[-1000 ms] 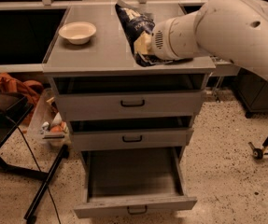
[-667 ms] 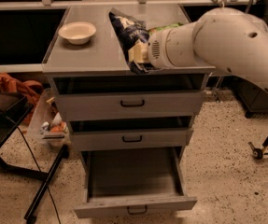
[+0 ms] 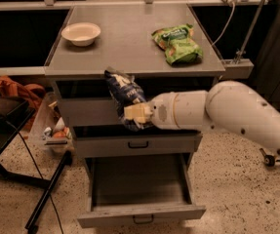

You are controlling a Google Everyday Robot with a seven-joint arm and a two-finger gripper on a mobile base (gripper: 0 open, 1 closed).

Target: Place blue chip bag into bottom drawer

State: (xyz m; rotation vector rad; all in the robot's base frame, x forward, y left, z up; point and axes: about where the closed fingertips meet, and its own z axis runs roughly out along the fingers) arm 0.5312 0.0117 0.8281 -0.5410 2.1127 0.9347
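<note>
Out in front of the grey cabinet, just below the front edge of its surface (image 3: 125,52), the hand (image 3: 136,114) is clenched on the blue chip bag (image 3: 124,94) and holds it in the air. The bag stands roughly upright with a slight tilt. Its crinkled top is near the front edge of the surface and its lower part is pinched between the cream-coloured fingers (image 3: 139,112). The white arm (image 3: 227,111) reaches in from the right, lying about level across the cabinet front.

Lower down, the bottom drawer (image 3: 140,214) is pulled well out, and the bag hangs above it, not inside it. The middle drawer (image 3: 137,144) sits just under the hand. On the surface, a white bowl (image 3: 81,33) rests towards the left edge and a green chip bag (image 3: 178,44) lies towards the right edge, well apart.
</note>
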